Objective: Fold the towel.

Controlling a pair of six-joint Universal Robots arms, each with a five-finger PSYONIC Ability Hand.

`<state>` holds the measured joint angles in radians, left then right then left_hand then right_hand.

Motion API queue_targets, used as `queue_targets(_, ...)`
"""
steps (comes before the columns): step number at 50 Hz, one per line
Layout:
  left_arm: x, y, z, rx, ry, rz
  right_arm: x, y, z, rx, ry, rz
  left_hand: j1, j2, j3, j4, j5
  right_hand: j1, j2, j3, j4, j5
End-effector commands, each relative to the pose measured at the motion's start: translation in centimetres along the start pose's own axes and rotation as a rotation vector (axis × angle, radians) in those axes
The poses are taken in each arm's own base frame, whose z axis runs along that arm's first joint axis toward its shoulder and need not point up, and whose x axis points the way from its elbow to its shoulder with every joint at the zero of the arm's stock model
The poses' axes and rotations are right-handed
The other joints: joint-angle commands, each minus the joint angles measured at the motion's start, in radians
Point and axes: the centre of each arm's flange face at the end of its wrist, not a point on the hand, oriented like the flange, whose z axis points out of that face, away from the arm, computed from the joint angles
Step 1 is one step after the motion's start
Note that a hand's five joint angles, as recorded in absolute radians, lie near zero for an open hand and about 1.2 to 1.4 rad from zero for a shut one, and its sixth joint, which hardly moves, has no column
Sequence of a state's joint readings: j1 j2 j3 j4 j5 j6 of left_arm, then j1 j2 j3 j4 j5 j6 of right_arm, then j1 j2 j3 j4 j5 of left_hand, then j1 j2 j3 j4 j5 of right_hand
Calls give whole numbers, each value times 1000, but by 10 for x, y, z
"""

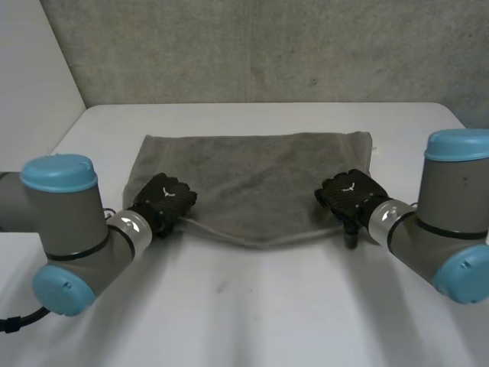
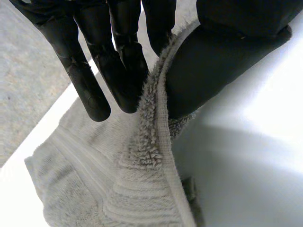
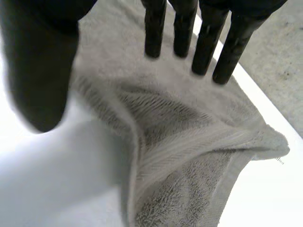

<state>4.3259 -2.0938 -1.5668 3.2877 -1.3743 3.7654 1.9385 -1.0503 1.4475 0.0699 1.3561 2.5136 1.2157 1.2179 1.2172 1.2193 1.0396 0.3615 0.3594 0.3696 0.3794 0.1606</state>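
Observation:
A grey towel [image 1: 252, 176] lies spread across the white table, its near edge sagging into a curve. My left hand [image 1: 163, 200] is at the towel's near left corner. In the left wrist view its fingers [image 2: 123, 61] and thumb [image 2: 208, 66] pinch the towel's hemmed edge [image 2: 158, 137] between them. My right hand [image 1: 350, 193] is over the near right corner. In the right wrist view its fingers [image 3: 208, 42] are straight and the thumb [image 3: 40, 71] stands apart, with the rumpled towel corner [image 3: 189, 142] lying loose under them.
The white table [image 1: 252, 306] stretches bare between the towel and the near side. A grey wall [image 1: 267, 46] rises behind the table's far edge. Both arms reach in from the near left and near right.

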Motion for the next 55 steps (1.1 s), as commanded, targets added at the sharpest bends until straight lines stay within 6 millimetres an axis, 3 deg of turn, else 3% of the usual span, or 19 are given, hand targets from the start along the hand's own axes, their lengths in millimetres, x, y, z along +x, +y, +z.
queue_targets(1, -1, -11, -12, 26, -10, 2, 13, 5, -13, -10, 32, 151, 181, 178, 179, 177, 182, -156, -154, -164, -174, -130)
queue_targets(11, -9, -21, -12, 53, -33, -1, 46, 29, -14, -45, 97, 375, 181, 178, 179, 177, 182, -121, -119, -129, -139, -95)
queue_targets(21, -29, -46, -20, 126, -85, -69, 34, 40, -12, 0, 33, 434, 181, 178, 179, 177, 182, -86, -84, -94, -104, -59)
queue_targets(28, -39, -57, -19, 161, -110, -105, 25, 51, 4, 10, 31, 497, 181, 178, 179, 177, 182, 163, 165, 155, 145, 190)
queue_targets(31, -41, -59, -18, 168, -113, -108, 24, 56, 10, -1, 49, 495, 181, 178, 179, 177, 182, 263, 265, 255, 245, 290)
queue_targets(40, -41, -57, -17, 162, -114, -111, 30, 60, 16, -20, 106, 475, 181, 178, 179, 177, 182, 252, 254, 244, 234, 278)
queue_targets(42, -39, -54, -16, 153, -108, -113, 36, 59, 15, -18, 114, 443, 181, 178, 179, 177, 182, 132, 134, 124, 114, 159)
queue_targets(49, -37, -51, -15, 144, -103, -115, 40, 54, 9, -42, 107, 297, 181, 178, 179, 177, 182, 96, 98, 88, 78, 123)
queue_targets(55, -36, -49, -14, 135, -97, -119, 60, 69, 10, -103, 129, 209, 181, 178, 179, 177, 182, 108, 110, 100, 90, 134)
